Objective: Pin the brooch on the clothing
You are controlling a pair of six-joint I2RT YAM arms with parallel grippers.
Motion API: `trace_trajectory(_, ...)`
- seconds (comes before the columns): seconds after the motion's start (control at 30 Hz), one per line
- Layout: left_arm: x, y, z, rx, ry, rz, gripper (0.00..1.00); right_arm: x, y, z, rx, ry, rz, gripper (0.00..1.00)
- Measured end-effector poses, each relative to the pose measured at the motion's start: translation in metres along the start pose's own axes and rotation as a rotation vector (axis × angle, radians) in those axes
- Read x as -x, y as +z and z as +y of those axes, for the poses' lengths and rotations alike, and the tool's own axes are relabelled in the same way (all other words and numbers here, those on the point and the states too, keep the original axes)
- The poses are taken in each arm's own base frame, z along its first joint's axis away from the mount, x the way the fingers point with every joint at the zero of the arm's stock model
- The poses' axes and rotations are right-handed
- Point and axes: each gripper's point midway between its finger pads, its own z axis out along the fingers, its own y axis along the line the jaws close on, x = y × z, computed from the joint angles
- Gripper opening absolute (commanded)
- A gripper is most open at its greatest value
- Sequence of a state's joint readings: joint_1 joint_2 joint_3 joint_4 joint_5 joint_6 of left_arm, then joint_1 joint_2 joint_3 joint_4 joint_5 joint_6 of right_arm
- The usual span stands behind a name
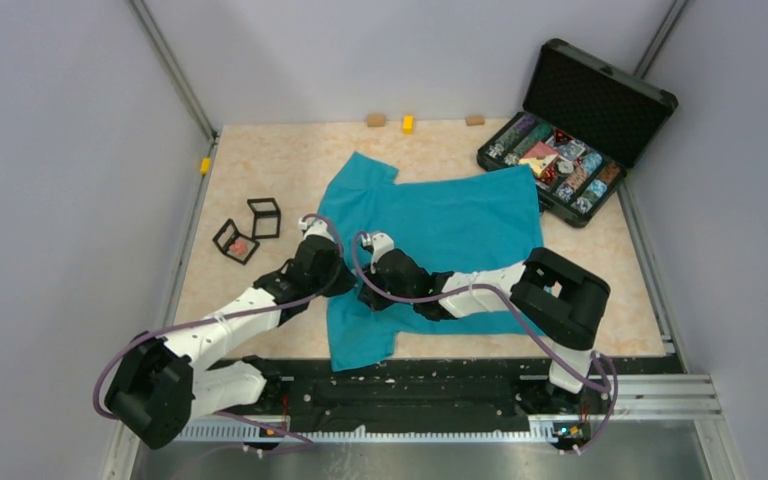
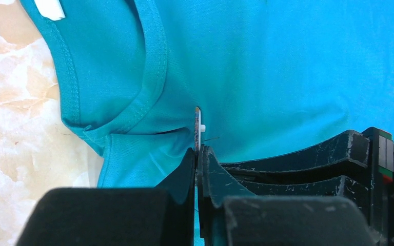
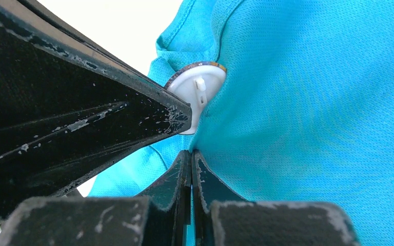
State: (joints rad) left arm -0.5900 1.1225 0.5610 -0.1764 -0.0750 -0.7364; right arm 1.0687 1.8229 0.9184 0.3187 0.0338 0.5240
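Left jaws: you've got them clamped on the brooch (image 3: 197, 95) — edge-on against the shirt (image 1: 440, 225).
Right jaws: pinched shut on shirt fabric just beside it.
Brooch: by the collar (image 2: 154, 77), mid-tabletop (image 1: 260, 170).

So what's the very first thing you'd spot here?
A bright teal T-shirt lies spread over the middle of the table. At its collar side the left hand pinches a little round brooch with a white back, right at the fabric, and the shut right hand sits close beside it. At the far right, an open black case shows rows of colourful trinkets.
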Motion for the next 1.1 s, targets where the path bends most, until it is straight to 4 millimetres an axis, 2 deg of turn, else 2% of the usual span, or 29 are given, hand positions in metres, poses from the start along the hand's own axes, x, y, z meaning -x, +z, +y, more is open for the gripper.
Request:
trace_trajectory(0.17, -0.001, -0.001, 0.001, -0.002, 0.002, -0.003, 0.00, 0.000, 0.000, 0.001, 0.006, 0.000, 0.000, 0.01)
trace_trajectory(0.3, 0.001, -0.003, 0.001, -0.031, 0.011, -0.009, 0.00, 0.004, -0.006, 0.001, 0.002, -0.014, -0.006, 0.16)
trace_trajectory(0.4, 0.005, -0.008, 0.000, -0.086, 0.020, -0.019, 0.00, 0.016, -0.022, 0.003, 0.008, -0.028, -0.035, 0.26)
trace_trajectory(0.5, 0.008, -0.013, -0.002, -0.141, 0.038, -0.020, 0.00, 0.033, -0.045, 0.004, 0.030, -0.045, -0.089, 0.32)
trace_trajectory(0.63, 0.009, -0.020, -0.010, -0.222, 0.062, -0.001, 0.00, 0.046, -0.069, -0.006, 0.087, -0.047, -0.143, 0.39)
trace_trajectory(0.8, 0.009, -0.033, -0.022, -0.335, 0.099, 0.015, 0.00, 0.027, -0.078, -0.028, 0.161, -0.024, -0.107, 0.45)
trace_trajectory(0.97, 0.009, -0.048, -0.037, -0.439, 0.138, 0.018, 0.00, 0.016, -0.087, -0.013, 0.314, -0.017, -0.104, 0.45)
trace_trajectory(1.1, 0.007, -0.056, -0.047, -0.504, 0.153, 0.029, 0.00, 0.027, -0.096, -0.004, 0.407, -0.002, -0.151, 0.45)
